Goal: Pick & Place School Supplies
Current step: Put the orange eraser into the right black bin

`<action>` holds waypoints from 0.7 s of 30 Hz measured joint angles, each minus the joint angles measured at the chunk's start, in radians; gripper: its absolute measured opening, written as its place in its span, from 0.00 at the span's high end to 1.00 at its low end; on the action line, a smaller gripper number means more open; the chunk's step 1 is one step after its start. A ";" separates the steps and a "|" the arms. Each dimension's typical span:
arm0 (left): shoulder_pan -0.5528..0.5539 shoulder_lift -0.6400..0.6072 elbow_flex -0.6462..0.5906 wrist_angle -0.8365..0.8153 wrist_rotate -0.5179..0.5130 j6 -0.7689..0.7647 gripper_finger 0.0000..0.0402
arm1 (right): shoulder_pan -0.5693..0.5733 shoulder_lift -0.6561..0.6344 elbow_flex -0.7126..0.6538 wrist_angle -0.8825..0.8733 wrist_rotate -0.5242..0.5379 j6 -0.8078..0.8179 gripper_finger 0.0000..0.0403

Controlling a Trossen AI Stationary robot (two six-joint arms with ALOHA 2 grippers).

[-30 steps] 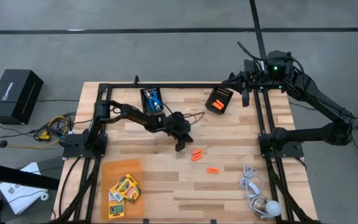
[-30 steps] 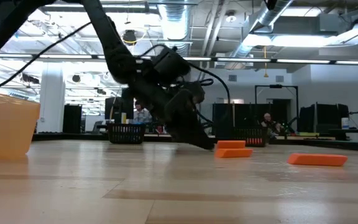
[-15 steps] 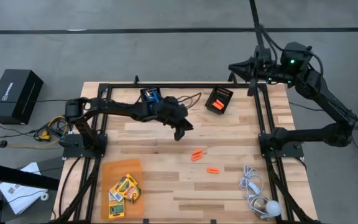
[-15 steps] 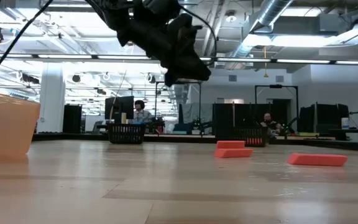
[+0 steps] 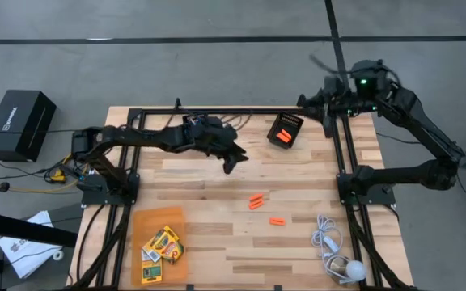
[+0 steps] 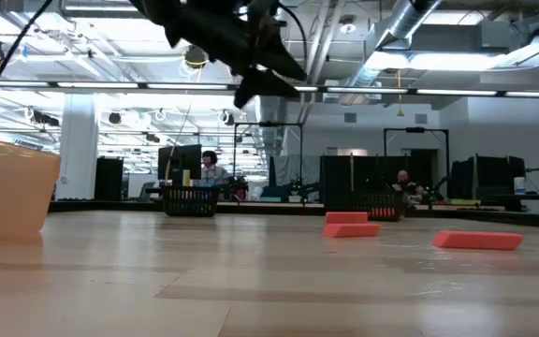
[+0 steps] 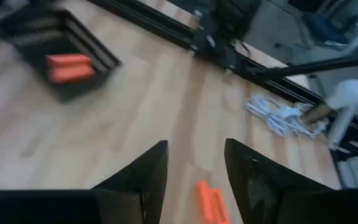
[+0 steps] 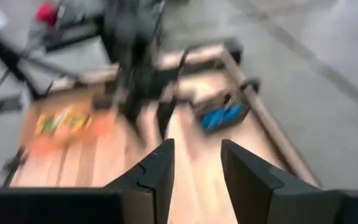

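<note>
Left gripper (image 5: 230,164): fingers apart, empty, raised above the table (image 5: 298,255) near its far edge. Right gripper (image 5: 307,100): fingers apart, empty, over the far-right corner. Orange pieces (image 5: 256,201) lie mid-table; crayon boxes (image 5: 163,243) near the front-left corner.

Left pincer (image 5: 230,162) raised, fingers parted; right pincer (image 5: 307,100) parted too.

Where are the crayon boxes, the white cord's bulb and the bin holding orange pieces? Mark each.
crayon boxes (image 5: 162,245), high view, top box's face.
bulb (image 5: 353,270), high view, round end.
bin holding orange pieces (image 5: 290,121), high view, mesh rim.
</note>
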 joint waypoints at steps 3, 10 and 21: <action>0.034 -0.073 0.000 -0.070 -0.006 0.021 0.63 | 0.026 0.011 -0.017 -0.061 -0.027 -0.044 0.68; 0.080 -0.235 0.000 -0.269 -0.087 0.122 0.65 | 0.105 0.053 -0.138 -0.023 -0.029 -0.045 0.68; 0.063 -0.392 -0.027 -0.491 -0.108 0.217 0.65 | 0.282 0.302 -0.206 0.110 0.022 -0.028 0.68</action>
